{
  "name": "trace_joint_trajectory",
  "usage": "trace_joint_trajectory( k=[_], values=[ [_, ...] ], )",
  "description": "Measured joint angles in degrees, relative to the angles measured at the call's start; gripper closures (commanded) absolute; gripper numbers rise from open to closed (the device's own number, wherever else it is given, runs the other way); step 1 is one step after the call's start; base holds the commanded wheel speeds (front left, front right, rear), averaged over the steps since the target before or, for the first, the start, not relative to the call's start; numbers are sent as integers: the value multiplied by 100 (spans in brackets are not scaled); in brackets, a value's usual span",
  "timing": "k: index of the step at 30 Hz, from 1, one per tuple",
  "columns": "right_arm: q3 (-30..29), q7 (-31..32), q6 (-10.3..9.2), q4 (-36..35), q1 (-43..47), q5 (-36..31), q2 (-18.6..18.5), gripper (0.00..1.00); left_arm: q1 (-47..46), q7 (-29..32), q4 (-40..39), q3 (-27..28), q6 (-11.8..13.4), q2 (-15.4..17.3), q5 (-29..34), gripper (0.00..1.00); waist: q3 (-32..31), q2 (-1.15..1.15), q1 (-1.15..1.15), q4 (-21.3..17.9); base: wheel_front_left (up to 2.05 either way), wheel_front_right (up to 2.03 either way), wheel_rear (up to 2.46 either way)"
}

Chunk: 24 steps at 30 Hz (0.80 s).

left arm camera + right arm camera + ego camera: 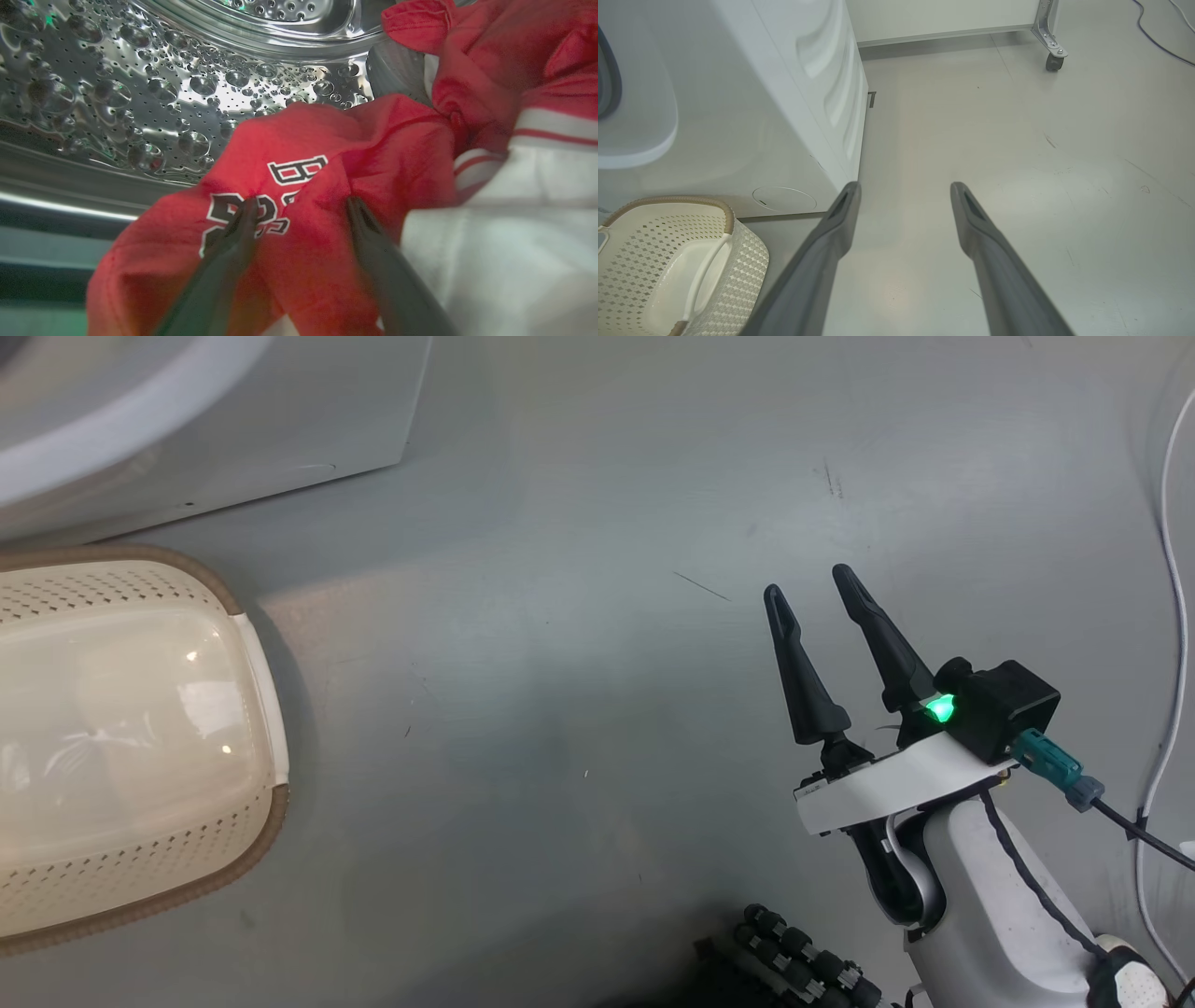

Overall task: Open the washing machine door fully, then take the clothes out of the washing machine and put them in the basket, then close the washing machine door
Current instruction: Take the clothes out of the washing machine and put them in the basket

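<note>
Inside the perforated steel drum (154, 88) of the washing machine (752, 93), my left gripper (301, 203) is open. Its two dark fingers (224, 261) press down on either side of a raised fold of the clothes (327, 140), a red garment with white panels and printed numbers. My right gripper (807, 581) hangs open over the bare floor, to the right of the machine, with nothing between its fingers (817, 261). The cream basket (252, 681) stands on the floor in front of the machine, with nothing in it. A white rounded part (640, 126) juts from the machine's front; whether it is the door I cannot tell.
Grey floor (579, 616) stretches between the basket and my right arm. A white cable (1172, 616) runs along the right edge. A wheeled metal frame leg (1052, 51) stands by the far wall. The machine's lower front has a round service cover (783, 199).
</note>
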Motion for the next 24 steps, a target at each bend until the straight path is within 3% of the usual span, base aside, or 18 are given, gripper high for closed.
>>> trace_joint_trajectory(
  k=[1,2,16,24],
  values=[
    [3,0,-20,0,-1,1,0,0,-27,0,25,12,1,-13,-2,96,2,0,0,3,0,0,0],
    [4,0,-42,1,-3,1,0,0,-55,-2,54,26,10,-29,-4,100,3,0,0,7,0,0,0],
    [-60,0,-90,57,-98,-19,-1,0,-114,-361,425,27,56,-308,-48,100,-131,0,0,166,0,0,0],
    [-127,0,-91,105,-113,-127,-1,0,-114,-909,526,-12,-2,-539,-186,100,-328,0,0,289,0,0,0]
  ],
)
